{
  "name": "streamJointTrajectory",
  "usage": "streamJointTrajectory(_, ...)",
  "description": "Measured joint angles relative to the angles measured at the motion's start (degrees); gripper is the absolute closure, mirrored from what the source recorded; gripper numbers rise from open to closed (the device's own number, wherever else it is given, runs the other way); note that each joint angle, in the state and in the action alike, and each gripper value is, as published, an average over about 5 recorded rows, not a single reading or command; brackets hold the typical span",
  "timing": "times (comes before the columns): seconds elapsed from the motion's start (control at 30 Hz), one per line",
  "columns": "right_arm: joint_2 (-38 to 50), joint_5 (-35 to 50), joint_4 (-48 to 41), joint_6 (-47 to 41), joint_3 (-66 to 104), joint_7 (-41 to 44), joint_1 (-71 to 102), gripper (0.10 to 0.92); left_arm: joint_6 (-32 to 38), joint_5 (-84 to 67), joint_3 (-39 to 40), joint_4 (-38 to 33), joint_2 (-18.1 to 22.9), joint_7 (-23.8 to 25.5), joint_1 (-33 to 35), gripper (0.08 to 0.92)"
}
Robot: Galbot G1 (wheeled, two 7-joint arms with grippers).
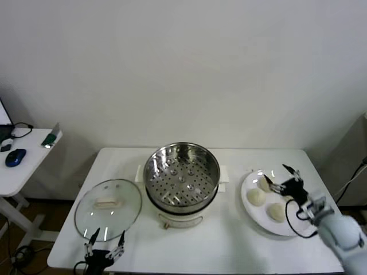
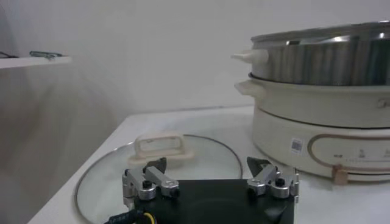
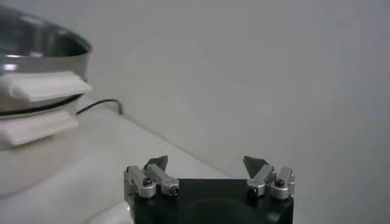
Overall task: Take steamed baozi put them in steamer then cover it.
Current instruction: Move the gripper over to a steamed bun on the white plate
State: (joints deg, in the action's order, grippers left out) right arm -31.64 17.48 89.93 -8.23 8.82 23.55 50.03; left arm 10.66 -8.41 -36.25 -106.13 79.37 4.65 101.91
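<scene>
The steamer (image 1: 182,179) is a shiny steel pot with a perforated tray, on a white base at the table's middle. Nothing lies in it. It also shows in the left wrist view (image 2: 323,100) and the right wrist view (image 3: 36,79). Three steamed baozi (image 1: 256,196) lie on a white plate (image 1: 287,229) to its right. My right gripper (image 1: 279,178) is open and empty, high above the plate. My left gripper (image 1: 105,243) is open and empty at the table's front left, by the near rim of the glass lid (image 1: 108,202).
The glass lid with a cream handle (image 2: 159,147) lies flat on the table left of the steamer. A side desk (image 1: 23,150) with a blue mouse (image 1: 15,157) stands at the far left. A white wall is behind the table.
</scene>
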Motion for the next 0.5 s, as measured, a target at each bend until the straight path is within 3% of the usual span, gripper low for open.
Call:
streamJointTrajectory(0.27, 5.26, -5.47, -11.68, 5.83, -29.33, 21.55, -30.37, 0.203, 0.68, 0.44, -0.03, -0.10, 0.21, 0.08, 0.45, 0.177)
streamJointTrajectory(0.5, 2.98, -6.07, -21.15, 8.50, -53.10, 33.28, -53.15, 0.203, 1.37, 1.16, 0.08, 0.06, 0.62, 0.38, 0.61, 0.177)
